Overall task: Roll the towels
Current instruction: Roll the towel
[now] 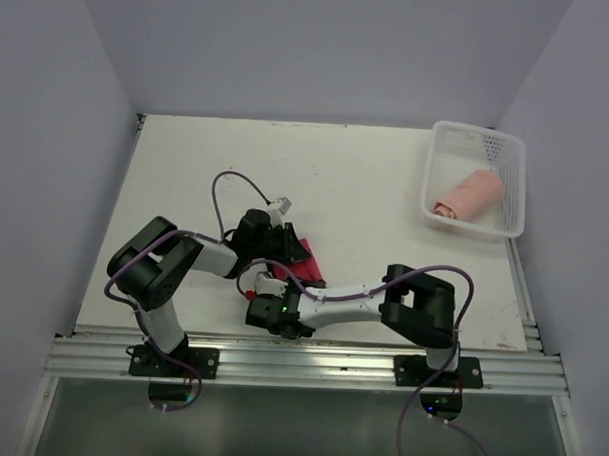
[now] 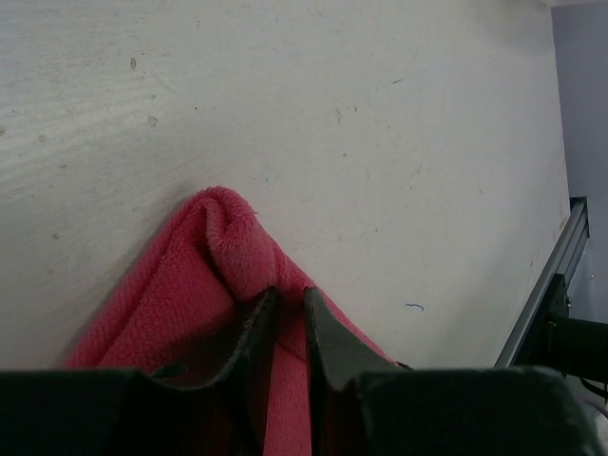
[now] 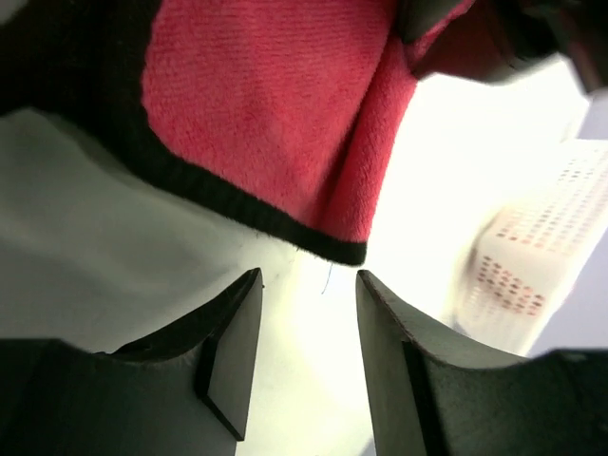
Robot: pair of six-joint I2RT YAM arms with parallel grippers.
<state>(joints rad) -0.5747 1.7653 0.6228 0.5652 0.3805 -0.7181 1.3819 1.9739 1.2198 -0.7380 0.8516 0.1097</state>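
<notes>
The smaller towel, red with a black trim (image 1: 308, 260), lies bunched in the middle of the table between both grippers. My left gripper (image 2: 292, 293) is shut on a raised fold of this red cloth (image 2: 180, 294), and pile shows in the narrow slit between its fingers. From above, the left gripper (image 1: 287, 241) sits on the cloth's far left side. My right gripper (image 3: 306, 275) is open and holds nothing. The cloth's trimmed corner (image 3: 332, 245) hangs just past its fingertips. The salmon-pink towel (image 1: 469, 194) lies rolled inside the basket.
A white perforated basket (image 1: 478, 130) stands at the table's back right and shows blurred in the right wrist view (image 3: 532, 256). The table's metal rail (image 2: 556, 275) runs along the near edge. Purple walls close in the table on three sides.
</notes>
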